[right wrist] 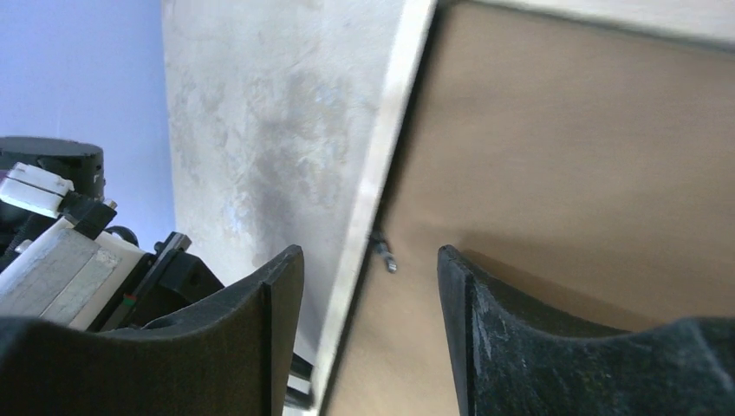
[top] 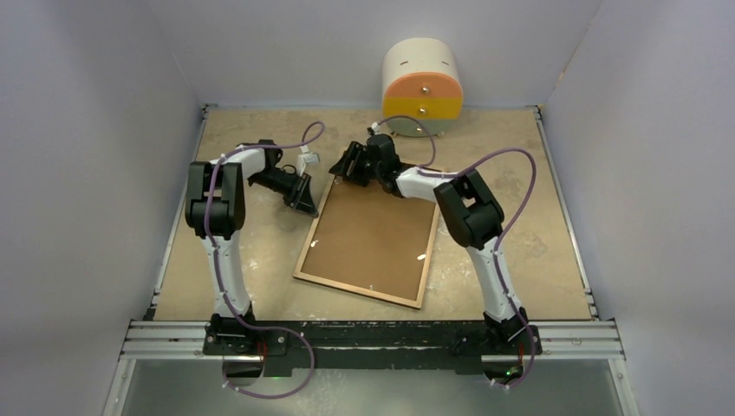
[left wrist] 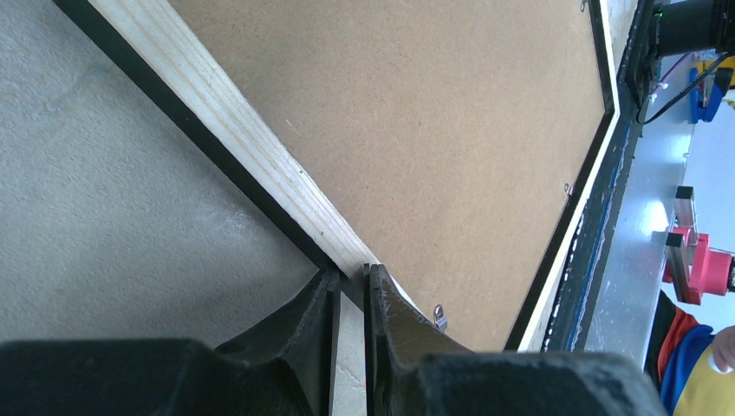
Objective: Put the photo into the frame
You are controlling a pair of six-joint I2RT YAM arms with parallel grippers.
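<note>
The frame (top: 355,293) lies back up on the table, its light wood rim around a brown backing board (top: 373,234). The photo is out of view. My left gripper (top: 305,201) is at the frame's left side, about midway along. In the left wrist view the gripper (left wrist: 351,282) is shut on the frame's wood rim (left wrist: 251,147), beside the board (left wrist: 433,130). My right gripper (top: 347,165) hovers open over the far left corner. In the right wrist view the gripper (right wrist: 371,260) straddles the rim (right wrist: 381,147) and the board (right wrist: 563,156).
A round cream, orange and yellow drawer box (top: 422,87) stands at the back wall. Small metal clips (left wrist: 439,314) sit along the board's edge, one also in the right wrist view (right wrist: 387,257). A metal rail (top: 373,338) runs along the near edge.
</note>
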